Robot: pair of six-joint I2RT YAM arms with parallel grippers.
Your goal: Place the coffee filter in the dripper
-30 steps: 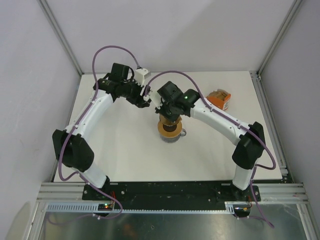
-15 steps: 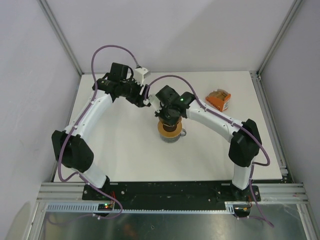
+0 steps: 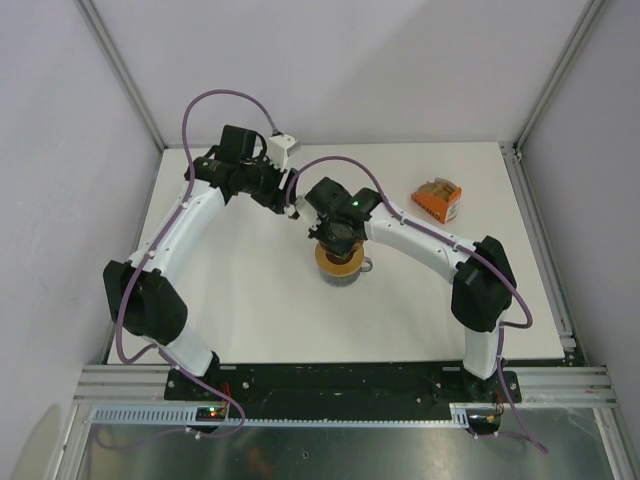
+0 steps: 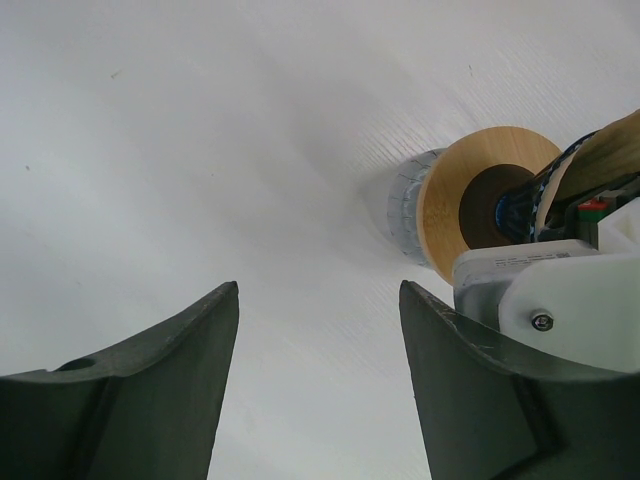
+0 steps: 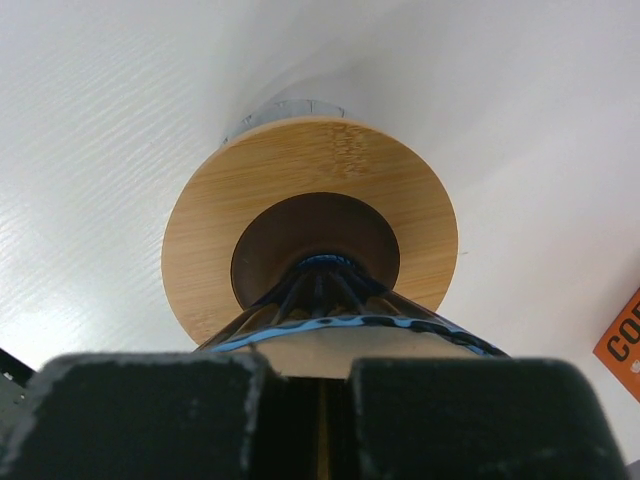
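Right gripper [image 5: 310, 400]: jaws fully closed, pinching the upper edge of the coffee filter [image 5: 400, 350]. We see the filter as a tan paper band directly above the black pads. Left gripper [image 4: 318, 295]: jaws wide apart, nothing between them, hovering over bare desk [image 4: 200, 120] just beside the stack.

Position of the filter: it is inside the rim of the dripper [image 5: 320, 285], whose blue ribbed cone narrows down into the dark centre hole of the wooden ring [image 5: 310, 170]. The ring sits on a grey mug [image 5: 275, 108] near the middle of the desk. We cannot tell from these views whether the paper is seated against the cone wall or hanging free. The orange box [image 3: 438, 200] stands well apart, toward the far right.

Handling notes (our judgement):
- The filter is thin, very light paper with little stiffness. It will crease or fold over if pushed from above.
- It may cling to the pads on release, so we would open slowly and lift straight up.
- The best hold is the one in use now, at the top rim, leaving the pointed end free to settle into the cone.
- The dripper looks light and only rests on the ring, so a sideways push could tip or shift it.
- The free left gripper could steady the stack.
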